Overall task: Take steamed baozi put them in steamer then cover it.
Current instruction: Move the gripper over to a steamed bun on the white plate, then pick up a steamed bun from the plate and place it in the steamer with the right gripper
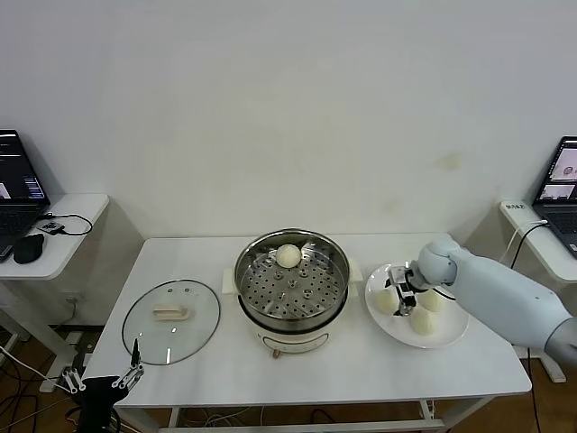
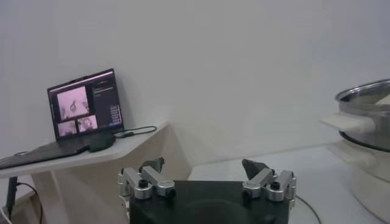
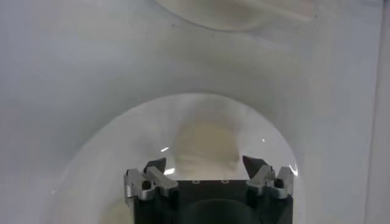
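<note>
The steamer (image 1: 291, 287) stands at the table's middle with one baozi (image 1: 288, 256) on the far side of its perforated tray. Three more baozi (image 1: 424, 322) lie on a white plate (image 1: 394, 332) to its right. My right gripper (image 1: 403, 293) is open and low over the plate, next to the leftmost bun (image 1: 387, 300). In the right wrist view a bun (image 3: 204, 146) lies ahead between the open fingertips (image 3: 205, 165), not gripped. The glass cover (image 1: 171, 322) lies flat on the table's left. My left gripper (image 1: 135, 370) is parked open in front of the table's front left corner.
Side desks with laptops stand at far left (image 1: 18, 180) and far right (image 1: 563, 185). The left wrist view shows a laptop (image 2: 82, 109) on a side desk and the steamer's side (image 2: 368, 115). A wall is behind the table.
</note>
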You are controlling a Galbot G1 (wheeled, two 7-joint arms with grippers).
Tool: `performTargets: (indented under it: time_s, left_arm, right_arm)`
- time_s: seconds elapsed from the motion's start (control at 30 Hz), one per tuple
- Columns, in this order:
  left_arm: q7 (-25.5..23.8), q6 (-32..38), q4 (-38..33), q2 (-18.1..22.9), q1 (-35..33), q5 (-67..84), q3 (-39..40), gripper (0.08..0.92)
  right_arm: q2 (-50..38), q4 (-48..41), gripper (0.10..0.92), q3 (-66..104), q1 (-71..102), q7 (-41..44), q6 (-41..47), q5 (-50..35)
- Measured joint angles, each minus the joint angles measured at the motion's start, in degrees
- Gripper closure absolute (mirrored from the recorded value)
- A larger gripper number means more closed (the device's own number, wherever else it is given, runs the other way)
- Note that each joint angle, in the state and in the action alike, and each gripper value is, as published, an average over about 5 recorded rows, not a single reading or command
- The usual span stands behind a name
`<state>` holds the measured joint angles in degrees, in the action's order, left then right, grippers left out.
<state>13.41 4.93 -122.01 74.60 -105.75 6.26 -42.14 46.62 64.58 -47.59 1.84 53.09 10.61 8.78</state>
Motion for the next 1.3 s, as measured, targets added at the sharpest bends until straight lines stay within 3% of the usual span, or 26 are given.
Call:
performTargets:
  time_s: [0.4, 0.87, 1.3]
  left_arm:
    - [0.0, 0.0, -0.4, 0.1, -0.1, 0.0, 0.0, 0.177]
    - [0.0, 0.0, -0.7, 0.0, 0.1, -0.1, 0.1, 0.177]
    - [0.0, 0.0, -0.7, -0.6, 1.2, 0.0, 1.4, 0.177]
  right_arm:
    - [0.0, -0.4, 0.445, 0.7, 0.3, 0.9, -0.1, 0.1]
    - [-4.1, 4.1, 0.448, -1.4, -5.7, 3.3, 1.8, -4.0]
    - [-6.8, 13.2, 0.44, -12.8, -26.6, 3.3, 5.7, -17.4]
